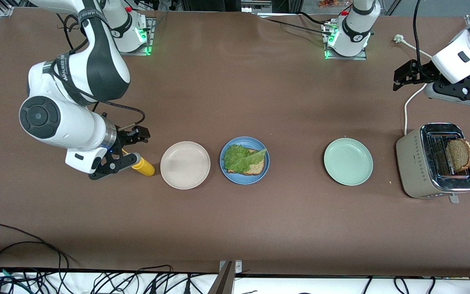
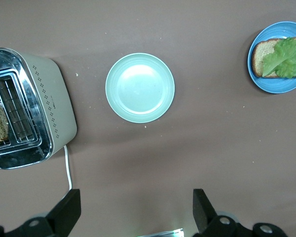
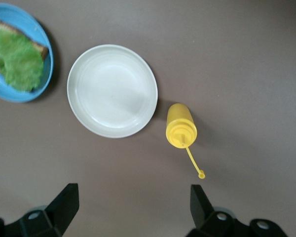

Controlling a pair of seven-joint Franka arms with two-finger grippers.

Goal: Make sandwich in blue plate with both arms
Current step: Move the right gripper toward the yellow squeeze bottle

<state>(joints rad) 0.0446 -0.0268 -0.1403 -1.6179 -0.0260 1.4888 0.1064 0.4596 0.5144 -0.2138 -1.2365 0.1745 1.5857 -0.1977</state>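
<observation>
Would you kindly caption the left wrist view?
Open left gripper above a pale green plate, toaster beside it.

I see my two white arms (image 1: 76, 77) with black joint bands, black cables, green base lights, black end effectors.

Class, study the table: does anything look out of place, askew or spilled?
Nothing is spilled. The lettuce leaf lies askew on the bread slice in the blue plate, overhanging it. The second slice sits in the toaster, leaning toward one end of its slot.
</observation>
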